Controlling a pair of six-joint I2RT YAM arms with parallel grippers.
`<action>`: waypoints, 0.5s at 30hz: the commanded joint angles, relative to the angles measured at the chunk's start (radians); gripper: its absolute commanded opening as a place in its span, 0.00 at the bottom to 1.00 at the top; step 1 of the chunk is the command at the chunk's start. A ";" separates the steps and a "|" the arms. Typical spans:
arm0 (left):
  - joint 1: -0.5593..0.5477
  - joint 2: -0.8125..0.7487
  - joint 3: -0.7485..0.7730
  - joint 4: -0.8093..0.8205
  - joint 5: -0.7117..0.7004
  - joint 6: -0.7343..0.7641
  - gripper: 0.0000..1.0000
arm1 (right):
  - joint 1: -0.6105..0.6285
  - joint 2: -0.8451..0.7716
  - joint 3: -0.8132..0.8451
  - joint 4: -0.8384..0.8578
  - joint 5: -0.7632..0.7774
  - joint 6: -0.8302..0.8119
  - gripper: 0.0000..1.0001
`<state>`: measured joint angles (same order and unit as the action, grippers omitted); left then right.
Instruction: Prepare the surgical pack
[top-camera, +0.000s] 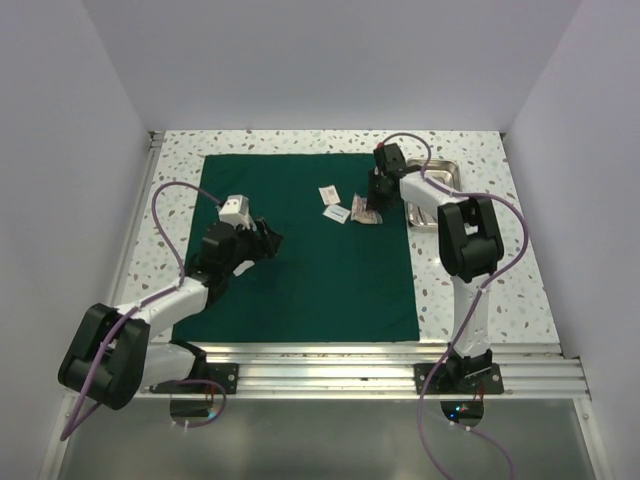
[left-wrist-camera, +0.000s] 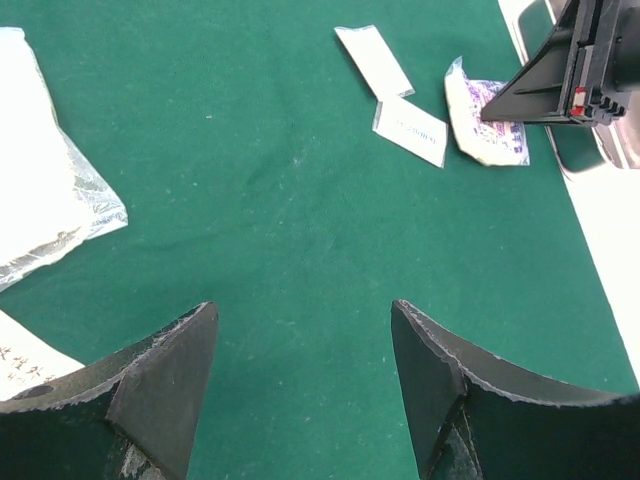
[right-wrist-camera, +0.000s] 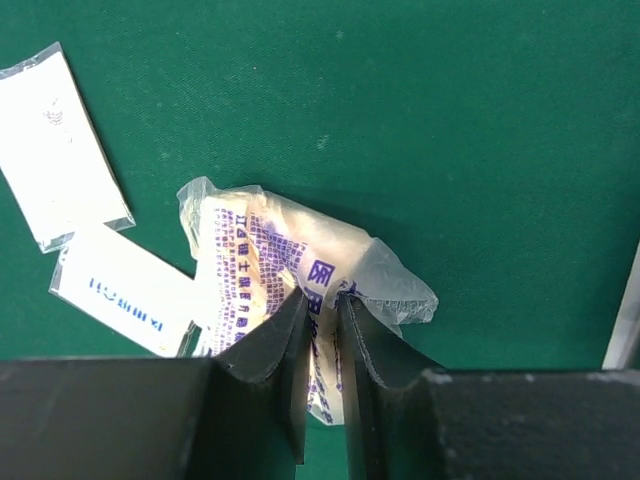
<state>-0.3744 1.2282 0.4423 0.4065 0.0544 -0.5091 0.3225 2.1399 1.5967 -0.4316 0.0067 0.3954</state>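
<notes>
1. The surgical pack (top-camera: 300, 290) lies flat and spread on the table (top-camera: 480, 270), with straight edges and its near half bare cloth.
2. The left gripper (top-camera: 262, 238) hovers over the pack's left part on a low, stretched arm, fingers spread wide and holding nothing.
3. Two white sachets (top-camera: 328, 193) lie at the pack's far middle.
4. The right gripper (right-wrist-camera: 320, 300) points down over the pack's far right, clenched on a printed packet (right-wrist-camera: 260, 250).
5. A steel tray (top-camera: 450, 170) sits beside the pack's far right corner.
</notes>
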 joint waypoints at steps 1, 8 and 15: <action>-0.004 -0.018 -0.013 0.071 -0.016 0.009 0.73 | -0.003 -0.073 -0.030 0.030 -0.010 0.014 0.18; -0.003 -0.029 -0.016 0.069 -0.016 0.011 0.73 | -0.082 -0.172 0.014 -0.009 -0.017 0.005 0.18; -0.003 -0.030 -0.022 0.077 -0.013 0.009 0.73 | -0.253 -0.196 0.045 -0.013 -0.022 0.019 0.17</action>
<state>-0.3744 1.2205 0.4278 0.4126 0.0483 -0.5087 0.1383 1.9980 1.5982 -0.4412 -0.0185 0.4011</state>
